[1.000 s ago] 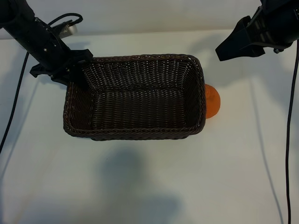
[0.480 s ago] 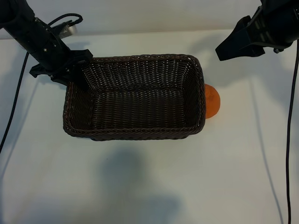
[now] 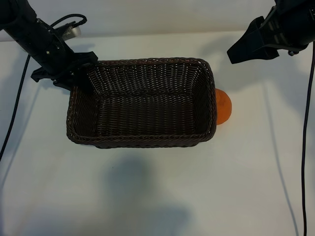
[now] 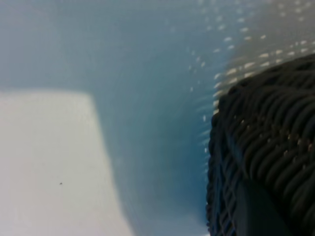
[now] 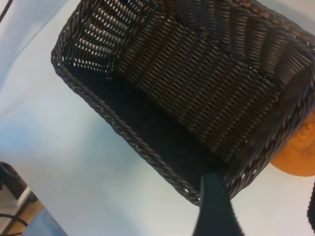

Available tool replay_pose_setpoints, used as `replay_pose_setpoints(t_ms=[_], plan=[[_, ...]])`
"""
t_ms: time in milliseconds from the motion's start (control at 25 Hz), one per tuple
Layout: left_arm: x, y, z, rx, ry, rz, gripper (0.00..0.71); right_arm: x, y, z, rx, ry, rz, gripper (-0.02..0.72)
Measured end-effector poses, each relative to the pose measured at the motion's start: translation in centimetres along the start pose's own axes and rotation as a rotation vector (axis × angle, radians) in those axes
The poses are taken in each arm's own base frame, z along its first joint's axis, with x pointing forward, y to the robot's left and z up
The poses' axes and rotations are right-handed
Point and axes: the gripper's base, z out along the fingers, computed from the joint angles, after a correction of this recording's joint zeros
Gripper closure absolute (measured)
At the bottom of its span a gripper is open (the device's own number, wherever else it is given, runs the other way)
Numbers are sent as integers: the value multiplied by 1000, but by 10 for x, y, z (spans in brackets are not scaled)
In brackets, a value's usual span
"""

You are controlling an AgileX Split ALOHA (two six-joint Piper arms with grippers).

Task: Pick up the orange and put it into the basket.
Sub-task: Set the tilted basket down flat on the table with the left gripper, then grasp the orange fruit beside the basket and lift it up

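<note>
The orange (image 3: 223, 105) sat on the white table (image 3: 157, 196) at the right of the frame, touching the outside of the basket's (image 3: 142, 140) short right wall and half hidden behind its braided rim. It had not been picked up, and the basket was empty inside.

The left end effector (image 3: 81, 69) was at the basket's upper-left corner, down at the rim; it looked placed there to steady or shift the basket, though I could not tell whether its fingers were parted or clamped on the wicker. From its own wrist view only the weave, close up, and bare table showed.

The right end effector (image 3: 246, 46) hung in the upper right of the frame, above and behind the orange and well clear of it, fingers spread and holding nothing. That seemed a waiting pose before a descent. In its wrist view the orange (image 5: 298, 152) peeked out past the basket's (image 5: 123, 132) corner.

Because the fruit lay pressed against the wall, I judged the grasp would be awkward, with little room for a finger on the basket side.
</note>
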Motion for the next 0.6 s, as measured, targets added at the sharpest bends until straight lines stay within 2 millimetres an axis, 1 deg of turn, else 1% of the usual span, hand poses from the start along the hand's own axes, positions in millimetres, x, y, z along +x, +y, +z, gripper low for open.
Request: replay_pose_setpoints(t_ms=[80,200,600], plan=[[0,0,0,-1,0,-10,423,0,0,0,0,0,0,259],[0,1,0,-8,2,-30,376,0,0,0,0,0,0,259],[0,1,0,-7,1,-38,362,0,0,0,0,0,0,259]])
